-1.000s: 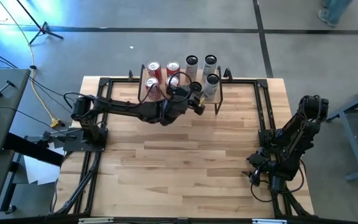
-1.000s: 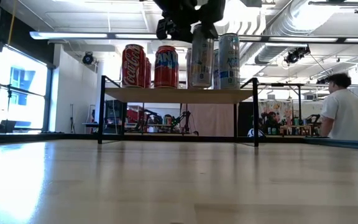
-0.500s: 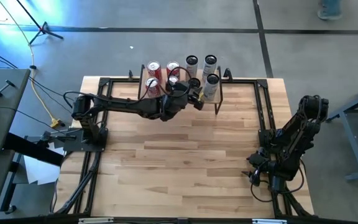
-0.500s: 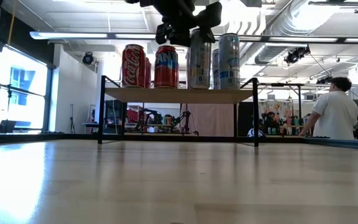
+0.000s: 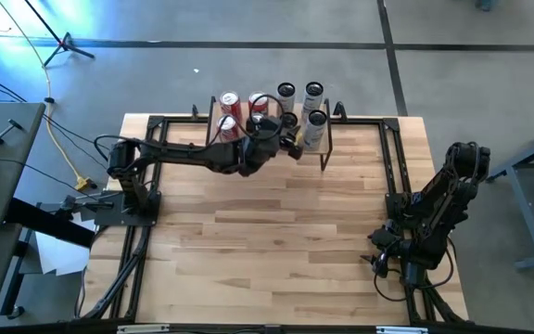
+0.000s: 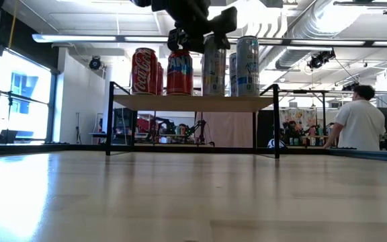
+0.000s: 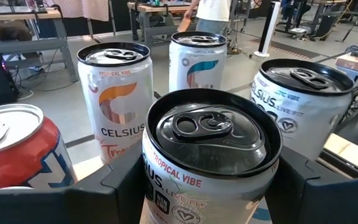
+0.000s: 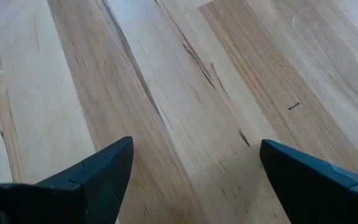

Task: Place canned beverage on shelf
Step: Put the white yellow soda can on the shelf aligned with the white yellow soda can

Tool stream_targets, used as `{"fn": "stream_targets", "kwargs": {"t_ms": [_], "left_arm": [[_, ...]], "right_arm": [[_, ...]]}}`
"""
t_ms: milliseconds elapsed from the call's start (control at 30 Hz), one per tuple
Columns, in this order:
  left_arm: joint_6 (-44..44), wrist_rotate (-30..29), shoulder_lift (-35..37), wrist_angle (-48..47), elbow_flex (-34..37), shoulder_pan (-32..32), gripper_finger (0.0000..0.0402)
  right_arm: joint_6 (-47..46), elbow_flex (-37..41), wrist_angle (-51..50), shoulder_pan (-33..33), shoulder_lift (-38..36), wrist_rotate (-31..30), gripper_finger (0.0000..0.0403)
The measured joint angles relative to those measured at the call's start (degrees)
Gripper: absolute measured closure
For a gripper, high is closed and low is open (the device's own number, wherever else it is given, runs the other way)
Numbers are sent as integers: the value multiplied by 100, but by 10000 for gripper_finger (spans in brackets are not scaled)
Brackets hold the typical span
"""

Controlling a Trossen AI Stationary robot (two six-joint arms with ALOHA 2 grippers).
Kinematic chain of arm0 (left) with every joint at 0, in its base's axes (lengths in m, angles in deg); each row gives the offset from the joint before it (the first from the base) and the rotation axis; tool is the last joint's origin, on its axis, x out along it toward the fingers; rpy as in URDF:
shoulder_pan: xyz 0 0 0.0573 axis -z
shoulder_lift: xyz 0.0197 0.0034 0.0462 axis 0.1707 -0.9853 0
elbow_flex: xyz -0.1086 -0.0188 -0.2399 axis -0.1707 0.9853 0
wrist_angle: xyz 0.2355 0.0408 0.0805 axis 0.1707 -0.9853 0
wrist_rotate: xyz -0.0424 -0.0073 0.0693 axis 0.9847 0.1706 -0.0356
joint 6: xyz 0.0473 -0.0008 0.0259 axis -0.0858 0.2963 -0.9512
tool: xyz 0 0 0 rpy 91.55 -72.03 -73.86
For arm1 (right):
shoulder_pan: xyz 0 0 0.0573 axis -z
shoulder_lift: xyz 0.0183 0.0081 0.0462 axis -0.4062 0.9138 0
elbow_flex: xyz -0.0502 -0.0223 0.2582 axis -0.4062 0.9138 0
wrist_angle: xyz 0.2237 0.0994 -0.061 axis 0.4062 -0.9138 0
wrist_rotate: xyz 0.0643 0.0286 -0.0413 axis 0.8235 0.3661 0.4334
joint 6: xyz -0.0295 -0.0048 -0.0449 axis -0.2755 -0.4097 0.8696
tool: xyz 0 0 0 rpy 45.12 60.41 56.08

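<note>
I see the left gripper (image 7: 210, 186) clamped on a white Celsius can (image 7: 211, 155), fingers (image 7: 114, 186) pressed on both sides of it, arm reaching out over the shelf (image 6: 193, 102) at about 12 o'clock of the table (image 5: 276, 241) in the high view. In the low view the held can (image 6: 215, 65) stands upright with its base at the shelf's plank top; I can't tell whether it is touching down or just above. It sits between the red cans (image 6: 179, 71) at its 9 o'clock and the other white cans (image 6: 247, 66) at its 3 o'clock. The wrist view shows three more Celsius cans (image 7: 115, 99) just beyond the held one, plus a red-and-blue can (image 7: 17, 149) off to the side. The right gripper (image 8: 191, 168) has its fingers apart, nothing between them, hanging over bare table wood; that arm is folded at roughly 4 o'clock of the table (image 5: 425, 223). A person (image 6: 358, 124) in a white shirt is in the room behind the table, at 3 o'clock in the low view.
</note>
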Motion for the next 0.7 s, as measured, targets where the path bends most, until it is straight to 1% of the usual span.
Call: {"fn": "stream_targets", "kwargs": {"t_ms": [333,700], "left_arm": [[-2,165,1,48,5,-109,180],[-7,165,0,62,10,-121,140]], "right_arm": [[2,0,-2,0,0,0,64],[0,0,-2,0,0,0,64]]}}
